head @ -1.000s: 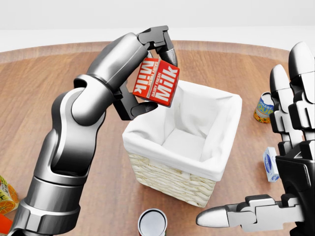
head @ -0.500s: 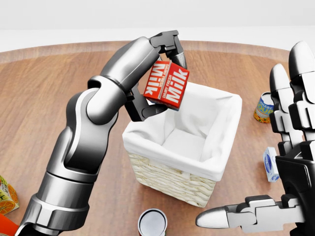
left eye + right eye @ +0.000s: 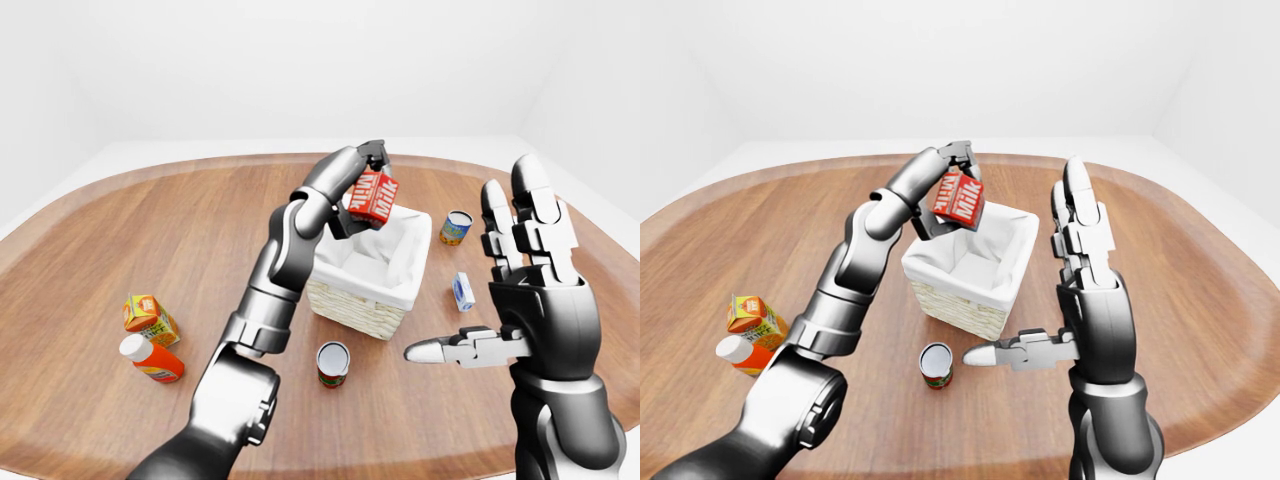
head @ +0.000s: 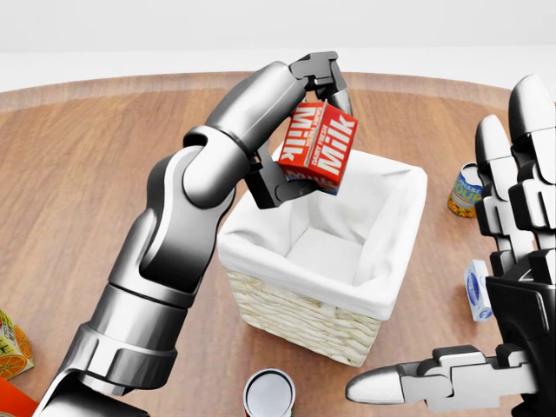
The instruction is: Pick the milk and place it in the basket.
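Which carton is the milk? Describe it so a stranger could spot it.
Find the white-lined wicker basket mid-table. Just above its top-left rim in the head view, the left hand grips a small carton, the milk. It alone is red with white "Milk" lettering, and it is held in the air.

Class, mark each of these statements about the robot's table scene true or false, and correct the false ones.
1. The left hand holds the milk carton above the basket. True.
2. The milk already rests inside the basket. False: it hangs over the rim.
3. The right hand is open and empty. True.
4. The basket has a blue lining. False: it is white.
5. A can stands below the basket in the left-eye view. True.
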### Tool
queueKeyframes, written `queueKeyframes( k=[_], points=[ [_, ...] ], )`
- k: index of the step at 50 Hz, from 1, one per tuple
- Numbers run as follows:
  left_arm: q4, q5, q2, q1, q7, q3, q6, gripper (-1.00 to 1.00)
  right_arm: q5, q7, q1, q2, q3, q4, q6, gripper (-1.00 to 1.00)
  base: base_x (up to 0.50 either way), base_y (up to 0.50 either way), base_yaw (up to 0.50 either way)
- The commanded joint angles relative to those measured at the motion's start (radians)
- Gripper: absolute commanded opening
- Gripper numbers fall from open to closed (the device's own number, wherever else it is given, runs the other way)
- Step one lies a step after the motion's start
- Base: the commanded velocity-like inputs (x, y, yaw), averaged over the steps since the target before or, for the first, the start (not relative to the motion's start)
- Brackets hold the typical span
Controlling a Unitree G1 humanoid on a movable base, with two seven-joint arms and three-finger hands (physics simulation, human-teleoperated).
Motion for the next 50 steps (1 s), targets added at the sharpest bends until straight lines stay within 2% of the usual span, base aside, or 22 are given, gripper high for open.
queueKeyframes(
  k=[1, 21, 26, 29, 31, 34, 50],
  points=[
    [0.079, -0.022, -0.011, -0.054, 0.065, 0.015, 0.000, -1.00, 0.000, 0.001, 0.002, 0.000, 0.001, 0.001, 0.000, 1.00, 0.00, 0.00, 0.00],
    [0.340, -0.090, -0.005, -0.159, 0.175, 0.033, 0.000, -1.00, 0.003, 0.002, 0.005, 0.001, 0.001, -0.001, 0.000, 1.00, 0.00, 0.00, 0.00],
    [0.420, -0.115, -0.004, -0.207, 0.206, 0.042, 0.000, -1.00, -0.001, 0.001, 0.007, 0.001, 0.006, -0.003, 0.000, 1.00, 0.00, 0.00, 0.00],
    [0.456, -0.124, -0.005, -0.220, 0.222, 0.041, -0.014, -1.00, 0.007, 0.003, 0.005, 0.001, -0.003, -0.005, 0.000, 1.00, 0.00, 0.00, 0.00],
    [0.501, -0.128, -0.004, -0.228, 0.237, 0.041, -0.038, -1.00, 0.005, 0.003, 0.006, 0.002, 0.001, -0.002, 0.000, 1.00, 0.00, 0.00, 0.00],
    [0.533, -0.134, -0.001, -0.239, 0.246, 0.045, -0.052, -1.00, 0.005, 0.003, 0.005, 0.001, 0.002, 0.000, 0.000, 1.00, 0.00, 0.00, 0.00],
    [0.647, -0.150, -0.019, -0.284, 0.290, 0.045, -0.094, -1.00, 0.004, 0.002, 0.006, 0.001, 0.006, 0.001, 0.000, 1.00, 0.00, 0.00, 0.00]
  ],
)
